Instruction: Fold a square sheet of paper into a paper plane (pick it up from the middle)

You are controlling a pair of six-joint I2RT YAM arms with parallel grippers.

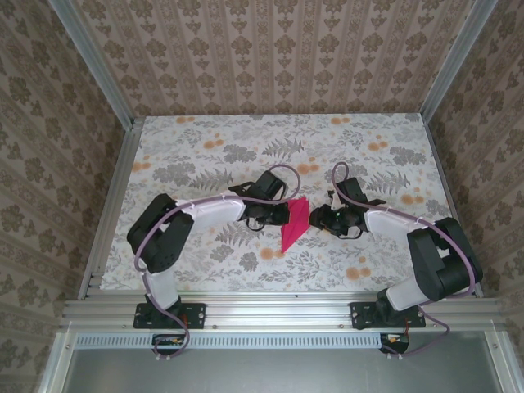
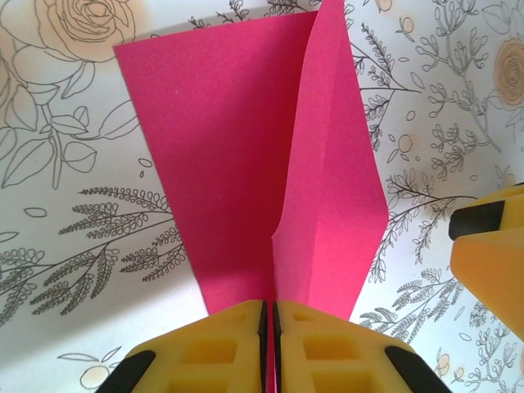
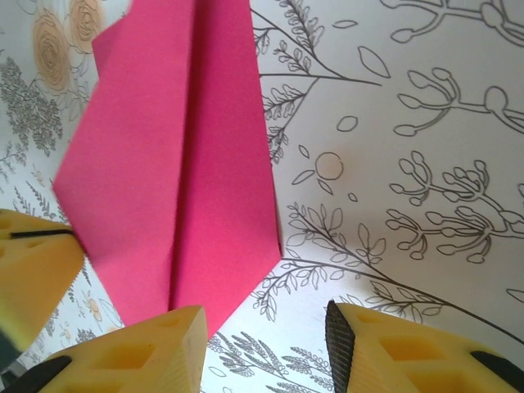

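The left gripper (image 1: 277, 214) is clamped on the pink sheet (image 1: 293, 225), which sits just right of centre in the top view, above the flower-printed table (image 1: 205, 155); the right gripper (image 1: 321, 219) stands just to the right of the sheet with its jaws apart, gripping nothing.

The sheet lies between the 2 grippers; its long axis runs from upper right to lower left of the top frame, narrowing to a point at the lower end; the left gripper has it from the left side, so the right one is the free arm, and the nearer for any next pinch or crease.

In the left wrist view the left gripper (image 2: 268, 307) has its 2 yellow pads pressed together on the pink sheet (image 2: 237, 164) at the bottom of the frame; a lengthwise fold climbs from the pads toward the top, and a finger (image 2: 491, 254) of the other arm shows at the right edge.

In the right wrist view the right gripper (image 3: 266, 315) is open at the bottom; a corner of the pink sheet (image 3: 164, 180) ends just beside its left pad, not pinched; the fold runs top to bottom.

Whether the sheet's point touches the table I cannot tell.
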